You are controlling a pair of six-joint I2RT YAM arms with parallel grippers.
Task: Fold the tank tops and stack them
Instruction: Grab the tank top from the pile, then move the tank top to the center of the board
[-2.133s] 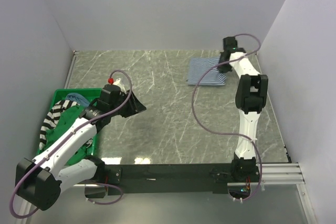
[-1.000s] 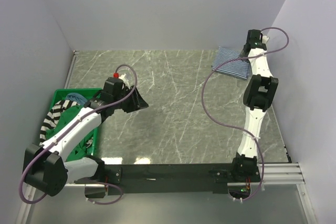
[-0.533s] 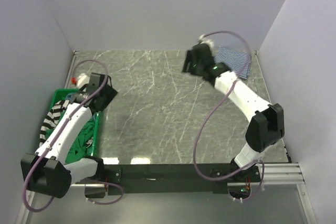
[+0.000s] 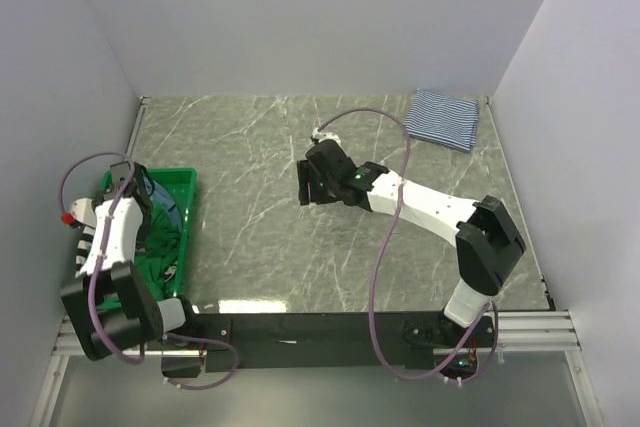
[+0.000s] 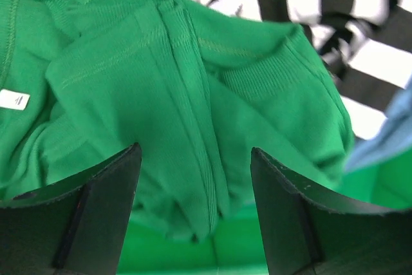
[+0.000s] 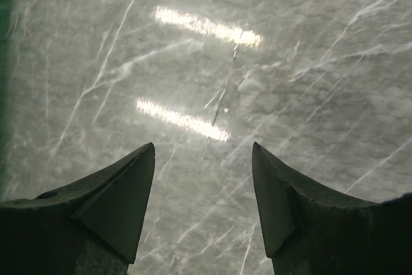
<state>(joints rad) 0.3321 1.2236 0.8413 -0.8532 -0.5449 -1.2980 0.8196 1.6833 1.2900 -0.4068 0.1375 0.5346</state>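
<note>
A folded thin navy-white striped tank top (image 4: 445, 118) lies at the table's back right corner. The other tank tops are heaped in the green bin (image 4: 190, 182): a plain green one (image 5: 161, 94), a bold black-white striped one (image 5: 335, 4) and a dusty blue one (image 5: 386, 140). My left gripper (image 5: 196, 159) hangs open just above the green top, its jaws straddling a fold and holding nothing. Over the bare middle of the table, far from any cloth, my right gripper (image 6: 203, 152) is open and empty. From above, that right gripper (image 4: 305, 187) points left.
The bin sits at the table's left edge, against the left wall. Its green side shows at the left border of the right wrist view (image 6: 3, 62). Walls close the table on three sides. The right arm's cable (image 4: 385, 247) loops over the marble table.
The left arm swung from the table back over the bin and its jaws opened wide. The right arm left the folded striped top at the back right and came to the table's middle.
</note>
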